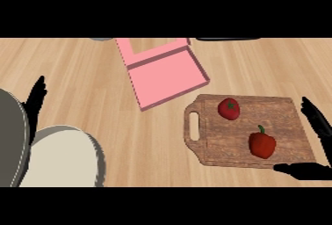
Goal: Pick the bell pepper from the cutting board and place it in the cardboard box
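Observation:
A red bell pepper [262,145] with a green stem lies on the wooden cutting board [214,145], toward its near right part. A red tomato [229,108] sits further back on the same board. The box [170,75] is pink, open and shallow, lying tilted behind and left of the board. My right hand [315,121] is open at the board's right edge, fingers stretched along that edge and thumb [301,170] at the near corner, just right of the pepper without touching it. My left hand [35,97] rests open at the far left, fingers up.
Grey and cream rounded objects fill the lower left corner. A grey object [100,39] and a dark object [227,39] peek in at the counter's far edge. Bare wooden counter [149,145] lies between the rounded objects and the board.

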You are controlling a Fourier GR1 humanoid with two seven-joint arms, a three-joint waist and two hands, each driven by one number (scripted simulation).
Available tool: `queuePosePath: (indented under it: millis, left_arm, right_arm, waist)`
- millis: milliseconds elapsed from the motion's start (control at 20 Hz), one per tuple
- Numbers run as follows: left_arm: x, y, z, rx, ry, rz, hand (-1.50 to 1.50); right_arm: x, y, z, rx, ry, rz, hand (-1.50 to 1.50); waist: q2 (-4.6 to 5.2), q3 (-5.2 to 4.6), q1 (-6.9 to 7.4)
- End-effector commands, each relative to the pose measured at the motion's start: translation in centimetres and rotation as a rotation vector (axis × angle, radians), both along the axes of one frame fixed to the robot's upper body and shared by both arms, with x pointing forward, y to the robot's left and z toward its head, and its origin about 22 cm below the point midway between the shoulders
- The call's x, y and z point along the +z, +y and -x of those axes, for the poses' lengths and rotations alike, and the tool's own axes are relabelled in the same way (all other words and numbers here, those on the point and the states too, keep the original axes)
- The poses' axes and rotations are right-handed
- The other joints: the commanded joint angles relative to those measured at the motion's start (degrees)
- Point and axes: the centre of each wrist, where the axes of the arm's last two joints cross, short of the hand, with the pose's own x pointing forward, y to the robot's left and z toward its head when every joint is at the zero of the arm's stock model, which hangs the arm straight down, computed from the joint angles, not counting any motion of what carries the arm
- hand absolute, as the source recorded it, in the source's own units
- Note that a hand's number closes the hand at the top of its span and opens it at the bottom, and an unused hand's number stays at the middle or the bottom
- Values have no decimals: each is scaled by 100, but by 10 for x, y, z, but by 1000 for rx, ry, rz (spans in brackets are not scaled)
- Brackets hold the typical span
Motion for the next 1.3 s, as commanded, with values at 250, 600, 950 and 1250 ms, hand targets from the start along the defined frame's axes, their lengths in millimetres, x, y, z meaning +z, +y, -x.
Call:
queuePosePath:
  millis: [250,600,950,1250]
  left_arm:
    - [-17,17,23,99,97,-58,0]
    - [-8,9,9,65,88,-67,0]
    - [-16,-3,15,31,75,-80,0]
    - [4,7,19,48,72,-71,0]
  right_arm:
    - [-37,-57,63,73,-136,73,-150]
    - [16,-72,35,171,102,440,-150]
    - [44,-45,-5,249,342,637,-150]
    - [58,-7,-26,332,441,621,-150]
  waist:
    - [23,-41,159]
    - [43,-57,244]
    - [68,-58,450]
    - [24,-49,320]
